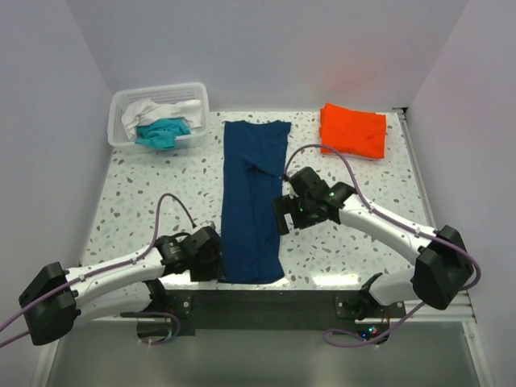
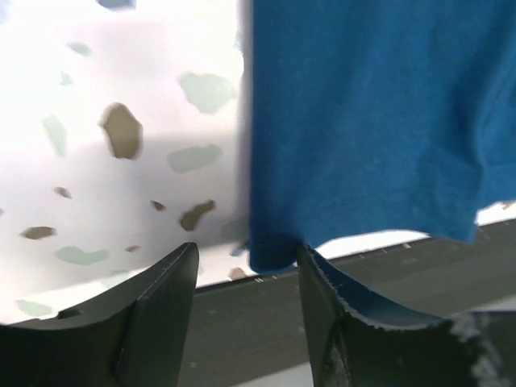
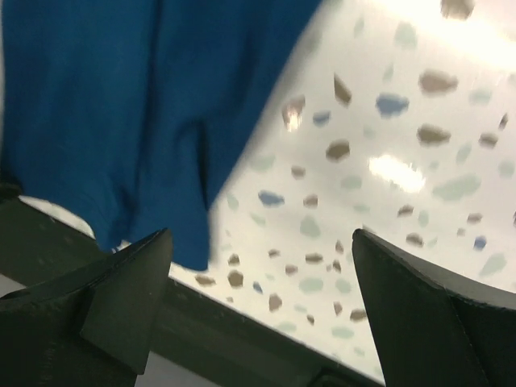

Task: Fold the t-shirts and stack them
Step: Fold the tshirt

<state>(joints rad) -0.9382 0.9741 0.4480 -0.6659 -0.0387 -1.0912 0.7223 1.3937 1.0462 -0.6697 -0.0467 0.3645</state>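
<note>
Dark navy cloth t-shirt (image 1: 251,201) lies as long strip, speckled desk (image 1: 137,201) centre. Your left gripper (image 2: 246,270), fingers apart, at its near-left corner; right gripper (image 3: 262,250), spread wide, beside its right side.

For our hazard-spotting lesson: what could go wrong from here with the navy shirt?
The near hem of the navy shirt sits at the edge of the table; tugged, it might slide off.
The open left pincer straddles only a corner, so it may pinch one layer and undo the fold.
</note>
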